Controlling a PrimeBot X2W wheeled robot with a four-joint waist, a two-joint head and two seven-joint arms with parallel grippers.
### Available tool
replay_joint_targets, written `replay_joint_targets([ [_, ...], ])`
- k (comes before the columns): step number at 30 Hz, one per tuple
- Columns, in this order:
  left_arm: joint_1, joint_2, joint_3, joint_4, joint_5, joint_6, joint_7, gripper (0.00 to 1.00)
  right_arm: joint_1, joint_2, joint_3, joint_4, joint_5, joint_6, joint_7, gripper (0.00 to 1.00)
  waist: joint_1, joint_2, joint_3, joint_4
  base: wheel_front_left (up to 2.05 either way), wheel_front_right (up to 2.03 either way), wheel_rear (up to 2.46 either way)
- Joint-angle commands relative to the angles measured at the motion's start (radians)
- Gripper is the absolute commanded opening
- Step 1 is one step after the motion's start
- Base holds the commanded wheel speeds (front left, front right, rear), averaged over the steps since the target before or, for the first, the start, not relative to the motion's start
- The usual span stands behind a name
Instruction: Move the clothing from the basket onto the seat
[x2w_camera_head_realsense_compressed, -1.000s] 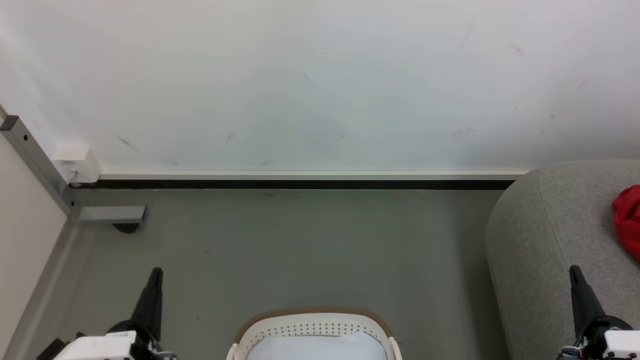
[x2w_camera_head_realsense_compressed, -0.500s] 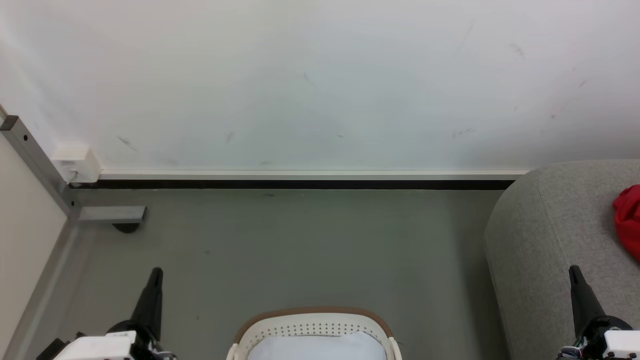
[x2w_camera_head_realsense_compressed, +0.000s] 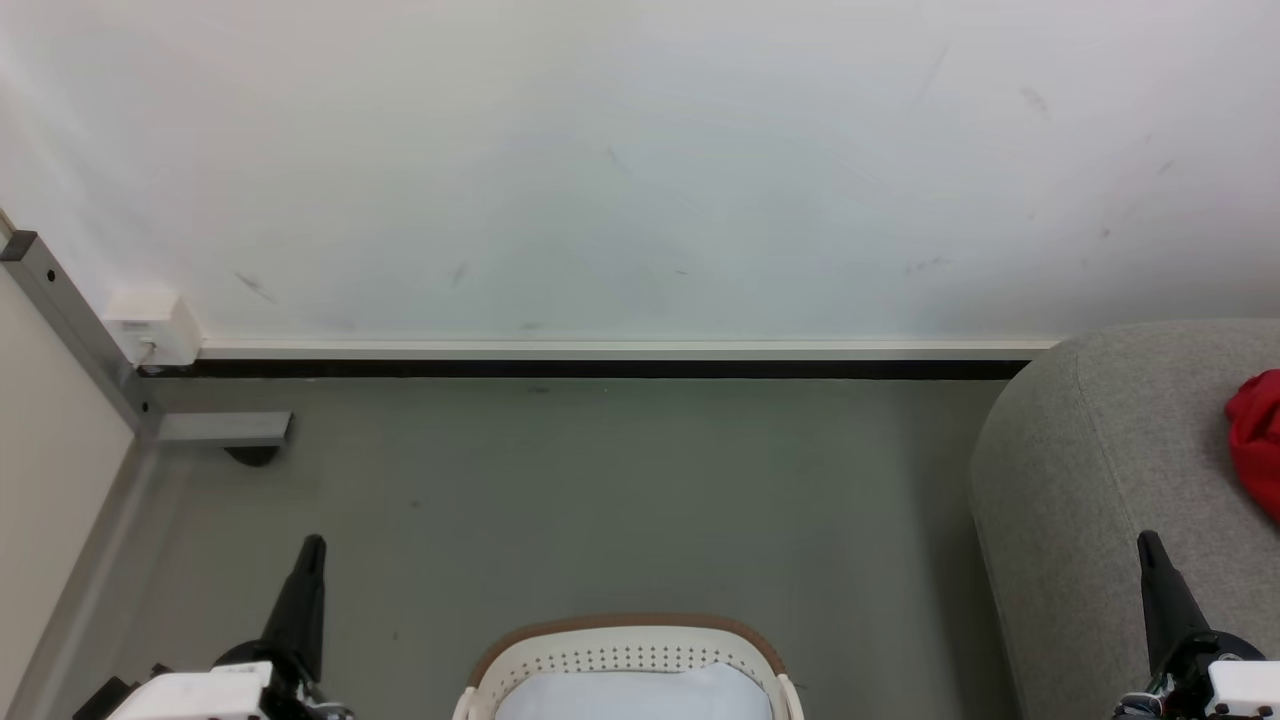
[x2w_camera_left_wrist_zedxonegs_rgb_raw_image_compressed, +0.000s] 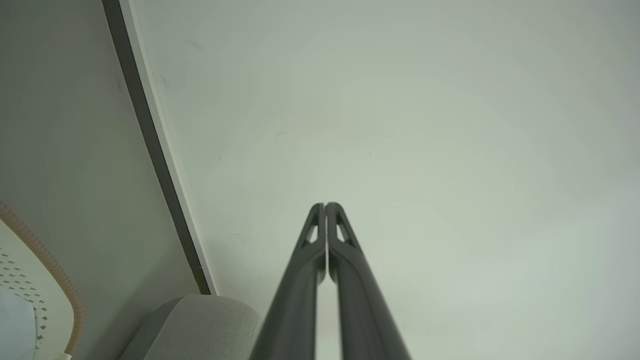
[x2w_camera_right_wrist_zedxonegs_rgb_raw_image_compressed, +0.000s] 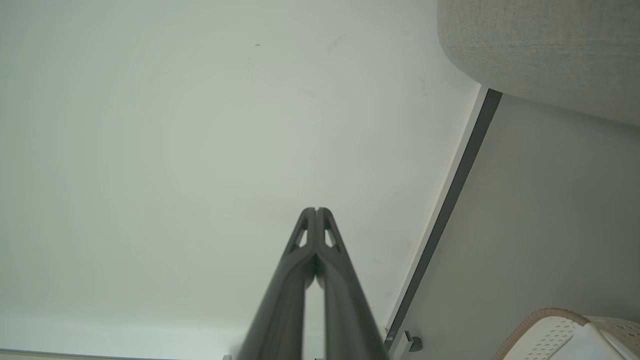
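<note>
Soft bright red clothing (x2w_camera_head_realsense_compressed: 1258, 440) is sitting on the big light grey woven-fabric seat (x2w_camera_head_realsense_compressed: 1100, 450), way over at its right side where the head view cuts it off, so I can't tell how much is up there. Compared with a second ago, literally nothing has budged: clothing, arms and camera are all the same. My guess is it's a pause, either between pieces or the job wrapping up. The oval white plastic basket (x2w_camera_head_realsense_compressed: 625, 640) with the brown rim sits on the grey floor (x2w_camera_head_realsense_compressed: 600, 500) between the arms. The bit I can see holds just a pale bluish sheet (x2w_camera_head_realsense_compressed: 635, 695) and no red, though most of it is out of frame. The left gripper (x2w_camera_head_realsense_compressed: 313, 548) and right gripper (x2w_camera_head_realsense_compressed: 1148, 542) are both pinched fully closed with nothing in them, pointing at the white wall (x2w_camera_head_realsense_compressed: 640, 150). Room-wise there's loads of bare floor between basket and wall. The seat's rounded corner is close by the right gripper, and a grey metal frame (x2w_camera_head_realsense_compressed: 70, 320) hems in the floor's left edge.
</note>
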Motion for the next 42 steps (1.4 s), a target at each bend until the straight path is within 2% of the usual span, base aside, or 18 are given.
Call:
replay_joint_targets([
  [1, -0.008, 0.003, 0.002, 0.0, -0.014, -0.005, 0.004, 0.0, -0.012, 0.001, -0.004, 0.002, -0.007, -0.002, 0.002, 0.0, 0.0, -0.0001, 0.0, 0.0, 0.0, 0.0, 0.0],
  [42, -0.008, 0.003, 0.002, 0.0, -0.014, -0.005, 0.004, 0.0, -0.012, 0.003, -0.007, 0.002, -0.009, -0.002, 0.004, 0.0, 0.0, -0.0001, 0.0, 0.0, 0.0, 0.0, 0.0],
])
